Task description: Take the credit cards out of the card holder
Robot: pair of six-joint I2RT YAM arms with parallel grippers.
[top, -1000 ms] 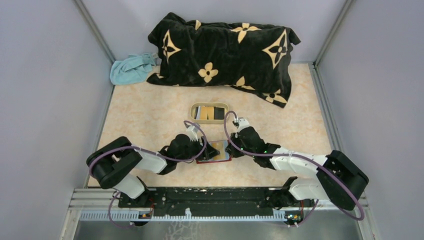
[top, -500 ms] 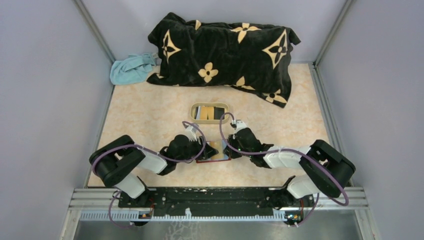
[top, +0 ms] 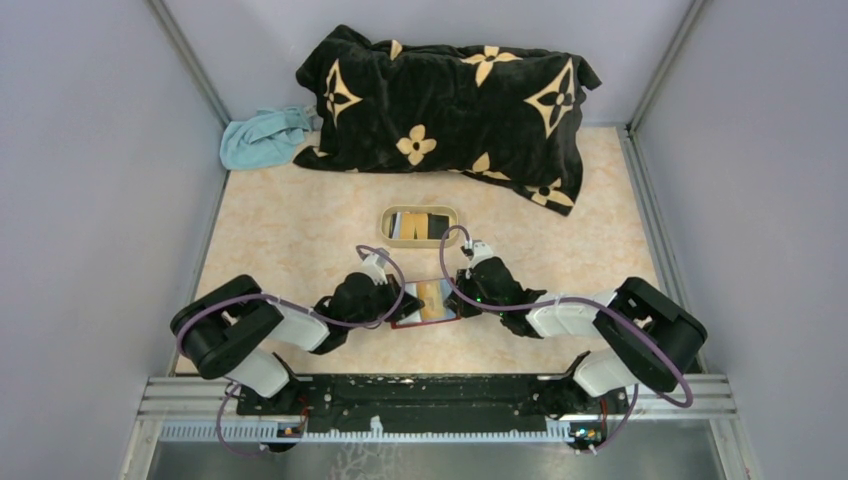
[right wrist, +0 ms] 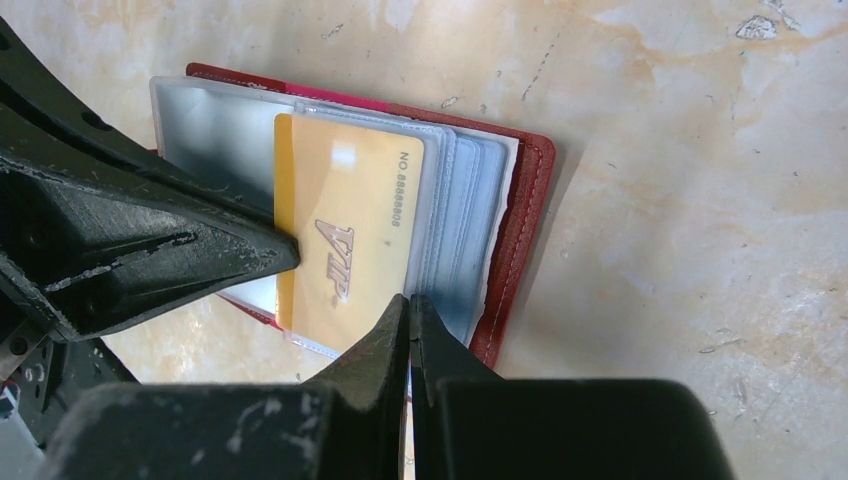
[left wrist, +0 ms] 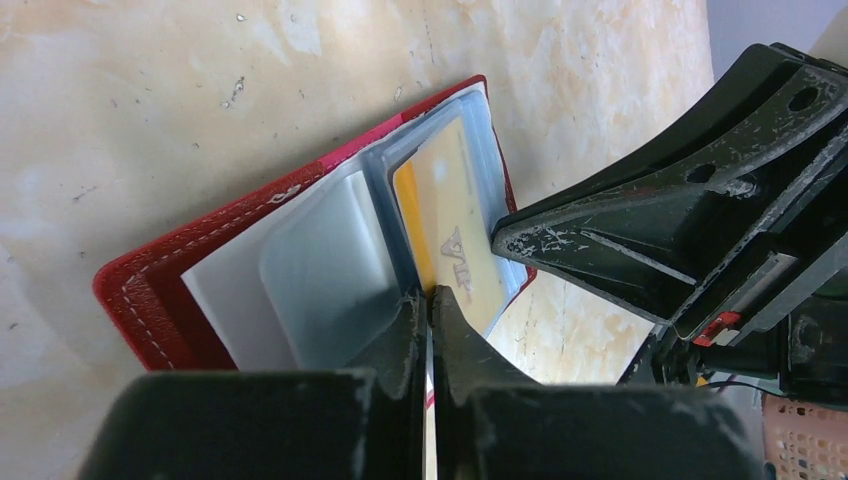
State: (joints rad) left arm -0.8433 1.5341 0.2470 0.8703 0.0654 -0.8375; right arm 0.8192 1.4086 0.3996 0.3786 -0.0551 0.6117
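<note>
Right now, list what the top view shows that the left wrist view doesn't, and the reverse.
Only the top view: the blanket, the blue cloth and the tray. Only the left wrist view: that the left gripper is shut at the near edge of the yellow card, and the white stitching on the wallet. Whether the gripper pinches the card I cannot tell. Both: the open wallet, the yellow card in it, and the right gripper beside the card.
</note>
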